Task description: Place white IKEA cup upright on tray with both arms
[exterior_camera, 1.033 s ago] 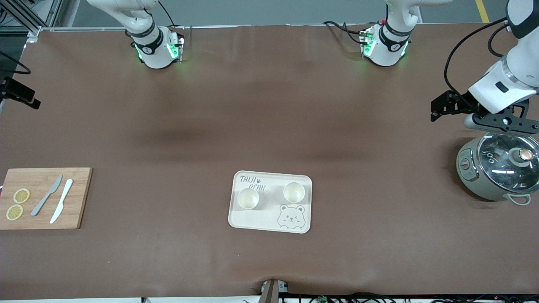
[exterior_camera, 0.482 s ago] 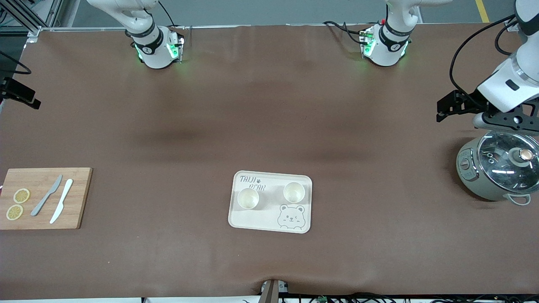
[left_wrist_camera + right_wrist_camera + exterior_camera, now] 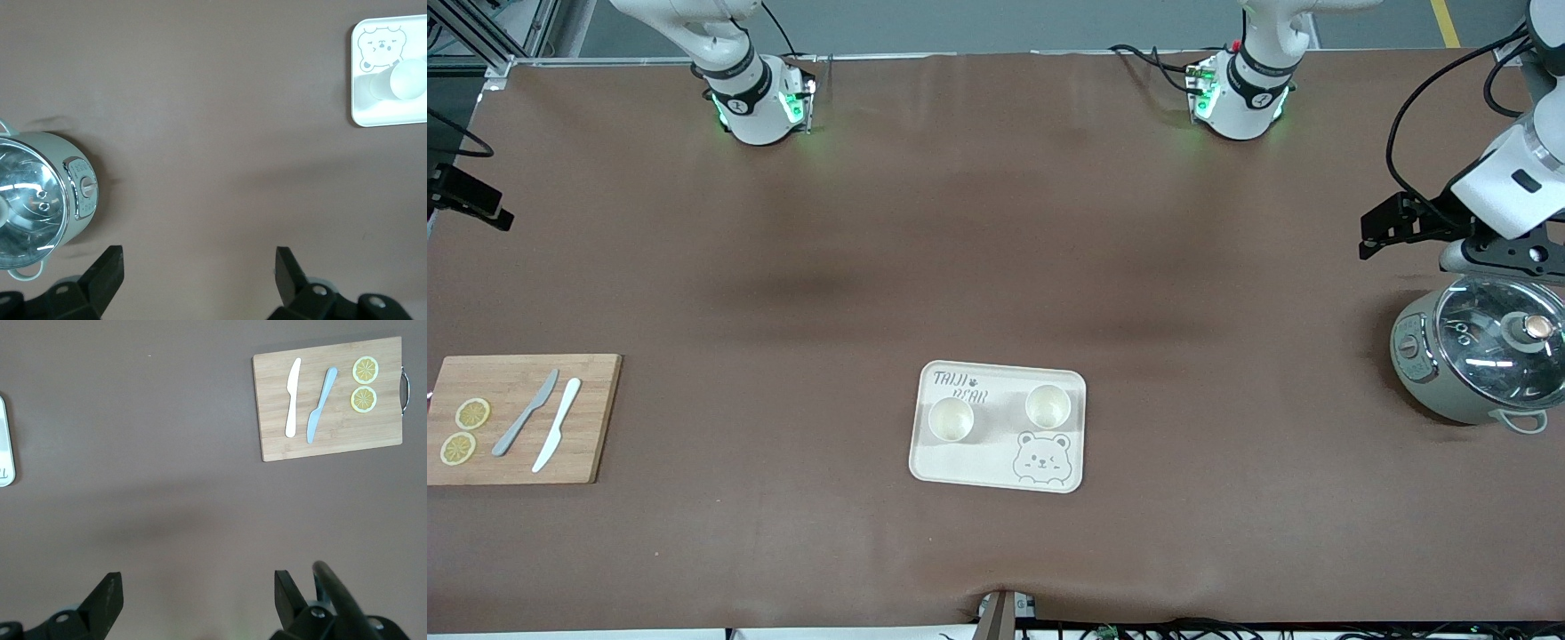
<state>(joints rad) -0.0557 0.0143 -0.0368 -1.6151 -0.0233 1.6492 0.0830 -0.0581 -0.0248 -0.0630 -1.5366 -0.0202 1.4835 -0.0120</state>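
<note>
Tray (image 3: 997, 471): cream, rounded corners, grey "TAIJI BEAR" lettering and a bear face; lies flat on the brown table (image 3: 996, 267), near the middle of its length and toward the front camera's edge. Cups: two, white, both upright on the tray, mouths up; one (image 3: 951, 420) toward the right arm's end, the other (image 3: 1048, 406) toward the left arm's end and slightly farther from the camera; apart from each other, neither held. Cutting board (image 3: 520, 418): wooden, at the right arm's end of the table, about level with the tray; bears a grey knife (image 3: 525, 413) and a white knife (image 3: 557, 424) side by side, and two lemon slices (image 3: 464, 430) beside them. Pot (image 3: 1476, 351): pale green, glass lid with a knob, at the left arm's end of the table, farther from the camera than the tray. Left gripper (image 3: 199, 270): in the air over the table just beside the pot, fingers spread wide, holding nothing. Right gripper (image 3: 197, 593): high over bare table farther from the camera than tray and cutting board, fingers spread wide, holding nothing; out of the front view. Arm bases: two, along the table's farthest edge.
</note>
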